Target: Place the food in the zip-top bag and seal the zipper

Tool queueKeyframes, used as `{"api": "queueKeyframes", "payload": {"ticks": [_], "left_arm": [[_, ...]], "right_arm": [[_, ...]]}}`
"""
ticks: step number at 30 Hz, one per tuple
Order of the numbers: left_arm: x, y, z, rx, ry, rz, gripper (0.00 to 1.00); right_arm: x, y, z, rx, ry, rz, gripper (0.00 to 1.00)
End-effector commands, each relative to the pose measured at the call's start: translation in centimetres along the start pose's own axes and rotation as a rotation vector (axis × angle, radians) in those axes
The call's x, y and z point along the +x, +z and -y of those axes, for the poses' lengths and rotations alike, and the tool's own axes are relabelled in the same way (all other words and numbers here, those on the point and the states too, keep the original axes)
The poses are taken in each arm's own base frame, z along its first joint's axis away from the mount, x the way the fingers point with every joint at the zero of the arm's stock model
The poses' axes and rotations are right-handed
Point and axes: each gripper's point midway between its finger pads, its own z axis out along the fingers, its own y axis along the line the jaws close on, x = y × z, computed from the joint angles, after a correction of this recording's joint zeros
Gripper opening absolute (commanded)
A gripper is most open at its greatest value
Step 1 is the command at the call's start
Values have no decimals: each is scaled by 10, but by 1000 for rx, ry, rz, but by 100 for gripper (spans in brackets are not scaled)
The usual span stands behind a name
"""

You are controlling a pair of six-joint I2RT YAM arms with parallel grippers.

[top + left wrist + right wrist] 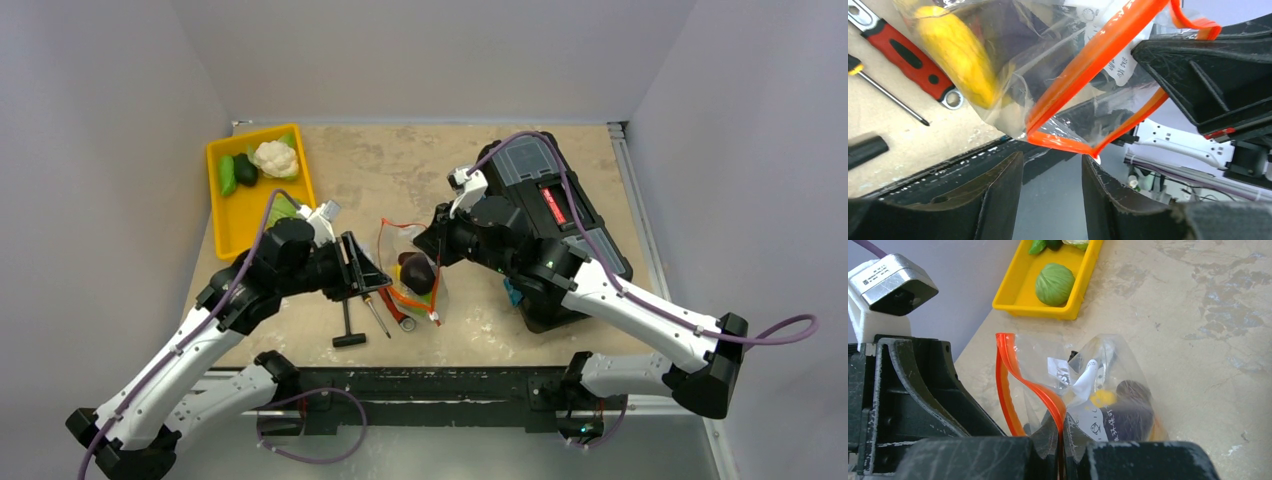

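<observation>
The zip-top bag (400, 240) stands mid-table between the grippers, holding a dark eggplant (416, 272) and a yellow piece (955, 55). The right gripper (1060, 450) pinches its zipper (1034, 390). The left gripper (1050, 185) has its fingers spread beside the bag's corner. Farther back, the yellow tray (228, 225) holds green pieces (228, 176), cauliflower (275, 158) and cabbage (1054, 284). Crinkled plastic blurs the bag's other contents.

Clear zip-top bag (408, 262), eggplant (1132, 412) and yellow piece (960, 55) inside, zipper (1093, 62) gaping

I see a sandy, blotchy table (400, 160) boxed in by plain pale grey walls (430, 50) on three sides, with soft even light all over.
</observation>
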Motion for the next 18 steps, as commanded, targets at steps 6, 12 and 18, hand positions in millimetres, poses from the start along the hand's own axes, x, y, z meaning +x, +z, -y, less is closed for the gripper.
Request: {"api": "queueKeyframes", "payload": {"ticks": [6, 12, 18], "left_arm": [[-4, 26, 1, 26, 103, -37, 49], [-16, 35, 7, 6, 141, -21, 35], [-24, 35, 46, 83, 193, -83, 0]], "right_arm": [[-36, -14, -25, -78, 33, 94, 0], [-34, -16, -20, -59, 34, 95, 0], [-37, -23, 5, 63, -10, 121, 0]]}}
